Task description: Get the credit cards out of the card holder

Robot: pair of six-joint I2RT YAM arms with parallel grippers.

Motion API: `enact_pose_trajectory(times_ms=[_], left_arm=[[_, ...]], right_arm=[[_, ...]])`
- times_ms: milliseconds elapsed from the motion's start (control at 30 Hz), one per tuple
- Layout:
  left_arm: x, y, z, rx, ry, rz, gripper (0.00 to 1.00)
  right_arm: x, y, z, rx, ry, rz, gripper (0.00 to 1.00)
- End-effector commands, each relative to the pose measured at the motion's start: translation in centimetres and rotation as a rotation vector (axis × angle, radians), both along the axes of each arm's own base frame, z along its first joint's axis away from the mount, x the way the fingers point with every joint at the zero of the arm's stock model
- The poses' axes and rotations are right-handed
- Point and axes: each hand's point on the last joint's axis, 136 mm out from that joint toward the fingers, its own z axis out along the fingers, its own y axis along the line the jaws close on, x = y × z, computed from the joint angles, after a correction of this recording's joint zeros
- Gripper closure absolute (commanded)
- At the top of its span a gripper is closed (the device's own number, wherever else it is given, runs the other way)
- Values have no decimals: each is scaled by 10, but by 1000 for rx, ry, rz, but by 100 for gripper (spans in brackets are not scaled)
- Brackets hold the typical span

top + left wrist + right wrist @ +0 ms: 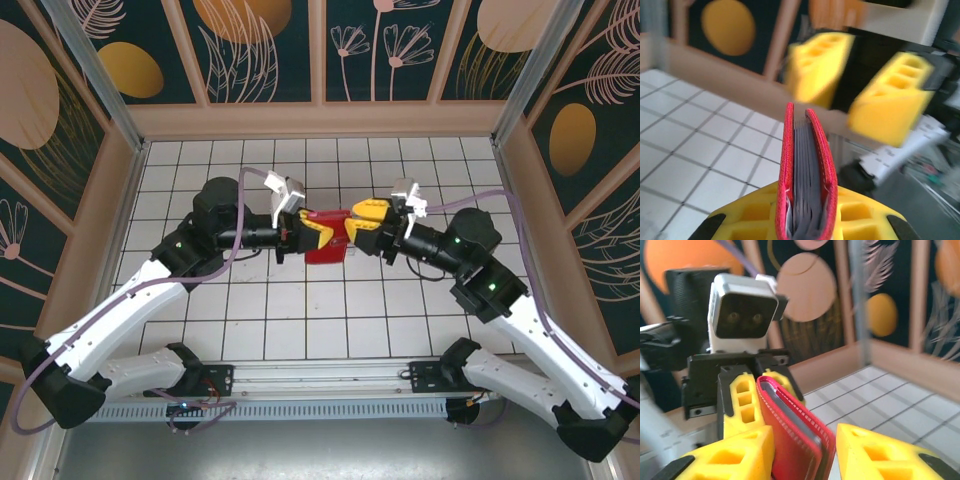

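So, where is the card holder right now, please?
Top view: the card holder is at the centre of the table, pinched in the left gripper, the right gripper open around its other end.

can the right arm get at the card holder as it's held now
Probably yes: the left gripper clamps the card holder at one end; its free end sits inside the open right gripper.

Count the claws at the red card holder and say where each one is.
2. The left claw grips the card holder at its left end. The right claw sits at its right end, jaws parted around it. None hidden.
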Motion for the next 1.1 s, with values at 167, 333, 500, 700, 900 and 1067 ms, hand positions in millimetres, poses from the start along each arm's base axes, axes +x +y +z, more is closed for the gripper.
enact_pose_trajectory(times_ms=[167, 333, 500, 700, 900, 1067], left_arm=[[55, 18, 15, -113, 56, 358, 100], [57, 18, 20, -159, 61, 364, 100], [57, 16, 16, -144, 66, 356, 100], [52, 12, 16, -140, 64, 316, 100], [47, 9, 18, -138, 54, 279, 100], [41, 3, 15, -121, 64, 224, 100]], right_arm=[[34, 0, -31, -111, -211, -227, 57], [34, 17, -42, -131, -255, -226, 44], [42, 21, -33, -79, -257, -267, 36], [52, 25, -31, -61, -242, -300, 33], [58, 31, -34, -76, -235, -312, 33], [71, 17, -29, -75, -240, -428, 32]])
